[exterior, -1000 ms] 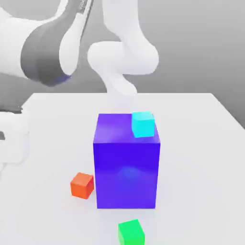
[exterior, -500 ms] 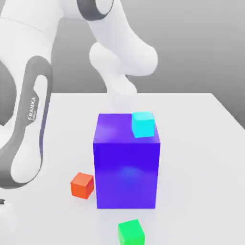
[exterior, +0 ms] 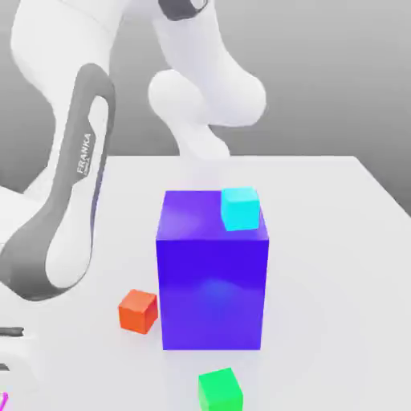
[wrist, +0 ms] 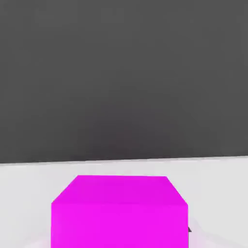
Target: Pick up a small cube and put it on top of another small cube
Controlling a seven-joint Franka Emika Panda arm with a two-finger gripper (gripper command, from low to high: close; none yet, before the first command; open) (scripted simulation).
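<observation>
- The white Franka arm (exterior: 68,209) has swung down along the left edge of the exterior view over the last second; its long link now slopes towards the lower left corner, where a second ago only its upper parts showed at the top left
- The gripper (exterior: 6,389) sits at the very lower left corner of that view, low over the white table (exterior: 337,241)
- Its fingers, wide apart a second ago, have drawn together; the small magenta cube (wrist: 119,213) sits square and close at the lower centre of the hand view, so I judge that they have closed on it
- A sliver of magenta shows at the lower left corner of the exterior view, so the cube is there, in the gripper, already lifted
- Nothing else has moved: the large blue-violet block (exterior: 213,277) stands in the centre, with the small cyan cube (exterior: 239,209) on the upper right corner of its top
- The small red-orange cube (exterior: 138,311) lies just left of the block's foot, and the small green cube (exterior: 220,390) lies at bottom centre
- For the task, the reach and the grasp look done; what remains is the carry to one of the other small cubes, and the placing on top
- The red-orange cube looks the nearest target, though the block beside it crowds the approach
</observation>
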